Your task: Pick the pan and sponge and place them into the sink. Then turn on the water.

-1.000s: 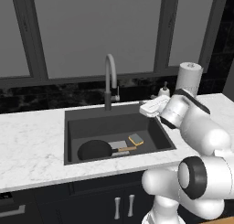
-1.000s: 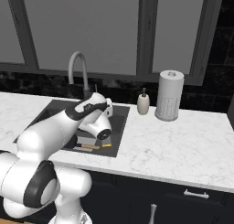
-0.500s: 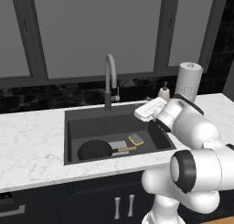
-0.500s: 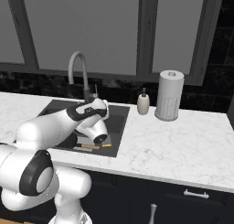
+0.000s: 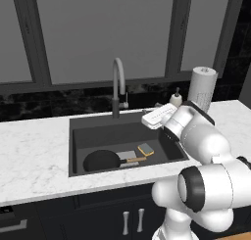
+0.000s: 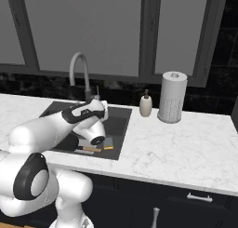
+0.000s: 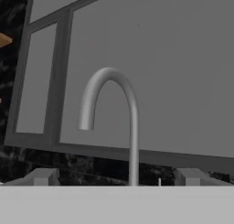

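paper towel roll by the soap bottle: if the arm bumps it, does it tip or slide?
The paper towel roll stands tall and narrow on the counter, so a high knock would probably tip it. It looks light, so a low push may just slide it. Toppled, it could roll, maybe into the soap bottle beside it.

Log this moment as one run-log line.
pan: in sink | sponge: in sink | gripper: open, empty, facing faucet | water: not yet on

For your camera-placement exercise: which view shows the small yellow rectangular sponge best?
The left base view: the small yellow rectangular sponge lies unobstructed on the sink floor beside the pan's wooden handle. In the right base view most of it shows too, just beside the arm.
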